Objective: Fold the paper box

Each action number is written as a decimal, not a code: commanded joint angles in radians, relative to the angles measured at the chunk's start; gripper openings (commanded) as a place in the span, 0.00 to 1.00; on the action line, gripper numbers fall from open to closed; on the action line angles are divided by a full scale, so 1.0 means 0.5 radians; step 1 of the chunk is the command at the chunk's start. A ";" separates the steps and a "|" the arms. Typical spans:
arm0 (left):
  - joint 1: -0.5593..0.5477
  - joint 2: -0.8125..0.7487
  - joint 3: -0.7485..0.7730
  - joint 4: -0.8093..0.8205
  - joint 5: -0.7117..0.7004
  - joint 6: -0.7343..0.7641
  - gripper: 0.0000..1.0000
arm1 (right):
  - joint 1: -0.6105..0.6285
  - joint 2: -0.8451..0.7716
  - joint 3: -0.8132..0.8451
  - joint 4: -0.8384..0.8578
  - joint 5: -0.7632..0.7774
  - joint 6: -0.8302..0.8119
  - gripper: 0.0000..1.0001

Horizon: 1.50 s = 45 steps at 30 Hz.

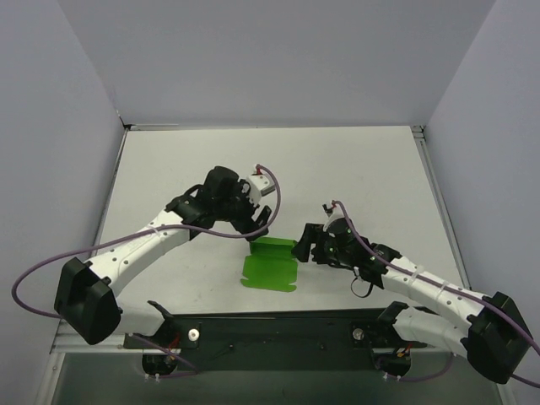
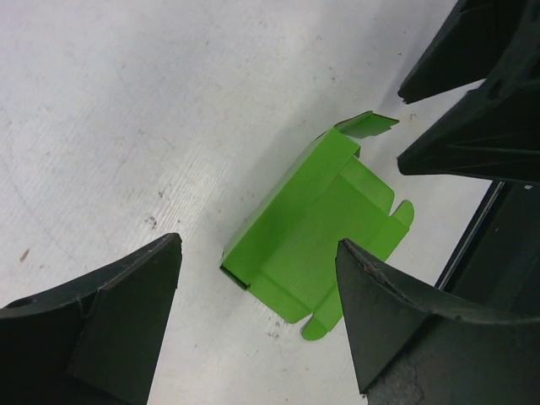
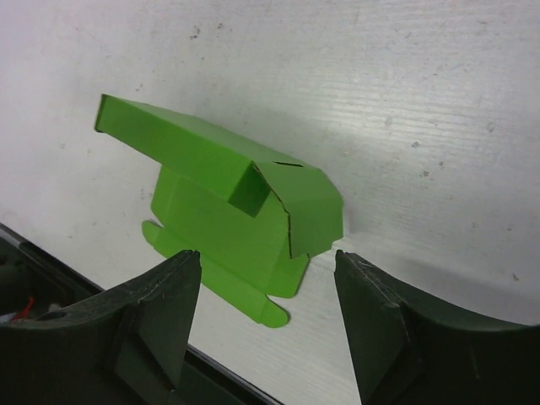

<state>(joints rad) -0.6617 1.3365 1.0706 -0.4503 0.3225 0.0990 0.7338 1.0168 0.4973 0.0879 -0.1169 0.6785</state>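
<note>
bright green paper box (image 1: 272, 263) on the white desk (image 1: 354, 169), just below centre of the overhead frame, between the tips of both arms. partly folded: one panel raised and tilted like a roof over the flat base, small tabs flat on the desk toward the black rail (image 1: 278, 325) (lower edge of the overhead frame). left gripper (image 1: 260, 226) above the box's upper edge, fingers (image 2: 126, 321) spread wide, grasping nothing. right gripper (image 1: 301, 245) just beside the box's right end, fingers (image 3: 160, 304) apart, released, no contact with the card visible.
</note>
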 commanded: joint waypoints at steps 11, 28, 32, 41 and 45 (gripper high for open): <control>-0.198 0.343 0.138 -0.032 0.226 0.612 0.83 | 0.033 0.307 0.116 0.045 0.298 -0.384 0.34; -0.189 0.514 0.034 0.109 0.119 0.594 0.82 | 0.027 0.430 0.107 0.300 0.249 -0.605 0.25; -0.195 0.561 0.037 0.124 0.110 0.581 0.76 | 0.002 0.323 0.064 0.248 0.188 -0.523 0.47; -0.211 0.585 0.016 0.158 0.116 0.581 0.48 | -0.279 -0.318 -0.132 -0.013 0.062 -0.317 0.65; -0.226 0.582 0.012 0.152 0.113 0.590 0.42 | -0.378 -0.304 -0.136 -0.065 0.086 -0.295 0.65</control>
<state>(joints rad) -0.7643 1.6218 1.0782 -0.4065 0.3687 0.3786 0.5808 0.8520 0.4355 0.1043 -0.0673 0.5003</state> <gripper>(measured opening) 0.446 0.651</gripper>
